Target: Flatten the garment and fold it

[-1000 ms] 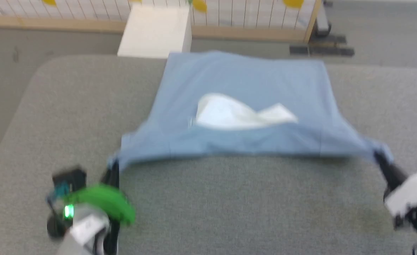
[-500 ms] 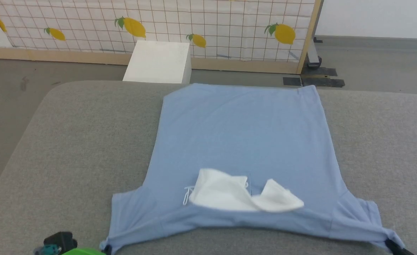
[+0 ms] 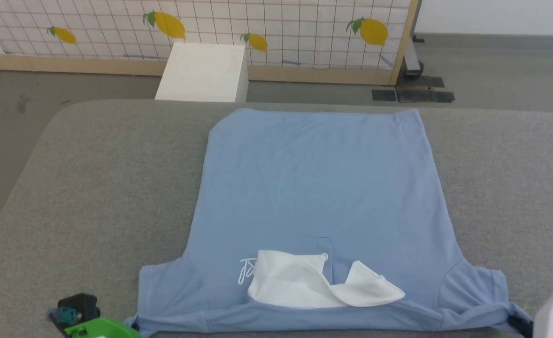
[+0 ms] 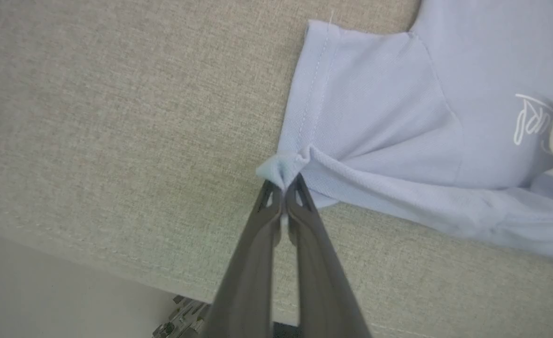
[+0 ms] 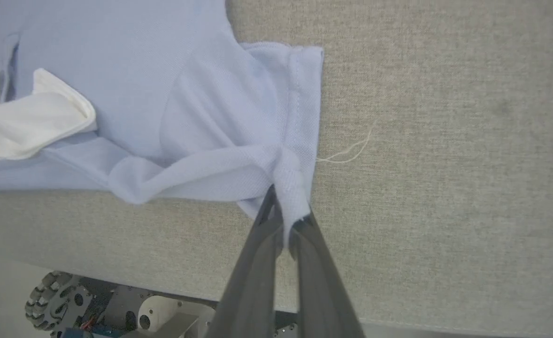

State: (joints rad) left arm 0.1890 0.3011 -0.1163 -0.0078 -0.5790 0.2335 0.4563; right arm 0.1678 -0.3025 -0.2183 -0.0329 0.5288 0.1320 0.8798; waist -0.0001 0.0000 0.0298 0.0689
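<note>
The garment (image 3: 318,188), a light-blue knit top with a white collar part (image 3: 314,281) and a small white script logo (image 3: 246,271), lies spread flat on the grey cushioned surface (image 3: 93,188), hem toward the far edge. My left gripper (image 4: 283,183) is shut on the corner of its left sleeve (image 4: 351,117), near the surface's front edge. My right gripper (image 5: 286,206) is shut on the bunched corner of the right sleeve (image 5: 257,117). In the head view the left gripper (image 3: 133,326) and right gripper (image 3: 516,323) sit at the bottom corners.
Beyond the far edge of the surface stand a white box (image 3: 201,72) on the floor and a gridded screen with lemon prints (image 3: 257,28). A loose white thread (image 5: 347,152) lies beside the right sleeve. The robot's wheeled base (image 5: 93,305) shows below the front edge.
The head camera has tilted, so the whole picture shifted. The garment, lifted and stretched between both grippers a second ago, now lies flat on the surface with both grippers low at the front edge.
</note>
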